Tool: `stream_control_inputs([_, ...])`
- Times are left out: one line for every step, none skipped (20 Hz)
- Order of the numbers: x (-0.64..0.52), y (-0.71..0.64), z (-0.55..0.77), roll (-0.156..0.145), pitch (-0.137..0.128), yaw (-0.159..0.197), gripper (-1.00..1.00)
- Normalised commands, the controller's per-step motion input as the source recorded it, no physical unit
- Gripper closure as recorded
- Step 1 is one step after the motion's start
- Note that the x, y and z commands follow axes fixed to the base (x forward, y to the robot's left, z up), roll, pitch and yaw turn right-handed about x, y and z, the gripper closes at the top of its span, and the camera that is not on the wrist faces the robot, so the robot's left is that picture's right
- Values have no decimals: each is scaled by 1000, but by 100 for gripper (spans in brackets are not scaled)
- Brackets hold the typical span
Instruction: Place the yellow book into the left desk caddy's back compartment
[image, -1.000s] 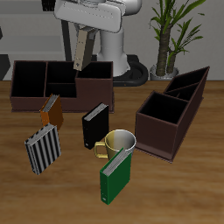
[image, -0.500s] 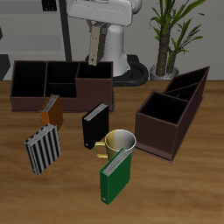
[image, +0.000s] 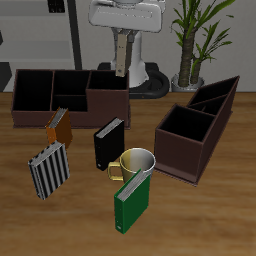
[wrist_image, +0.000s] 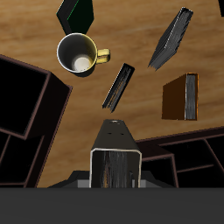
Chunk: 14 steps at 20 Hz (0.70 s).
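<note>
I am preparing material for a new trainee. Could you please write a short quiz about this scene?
1. True or false: the tool holds a thin book in the air.
2. What stands near the mug? A) a green book B) a plate C) a spoon
3. How many books rest on the table?

Key: 1 true; 2 A; 3 four.
</note>
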Motion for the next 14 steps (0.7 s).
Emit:
stream_control_inputs([-121,215,-55,14,28,-57,100])
stream_control_inputs([-186,395,12,45,-35,21,100])
stream_control_inputs([-22,209,-86,61,48,-93,100])
stream_control_inputs([-106,255,-25,3,-3,14,100])
stream_control_inputs([48,181,-2,40,6,-6,100])
stream_control_inputs([-81,248,-85,6,28,-70,100])
stream_control_inputs([79,186,11,61,29,-36,100])
stream_control_inputs([-95,413,-14,33,-5,-106,100])
stream_control_inputs([-83,217,-19,37,-1,-30,100])
stream_control_inputs([132,197,-20,7,11,-14,100])
stream_control_inputs([43,246,-41,27,11,-44,100])
stream_control_inputs([61,293,-78,26,47,-58,100])
stream_control_inputs([43,143,-40,12,20,-57,100])
stream_control_inputs([37,233,-34,4,5,-59,100])
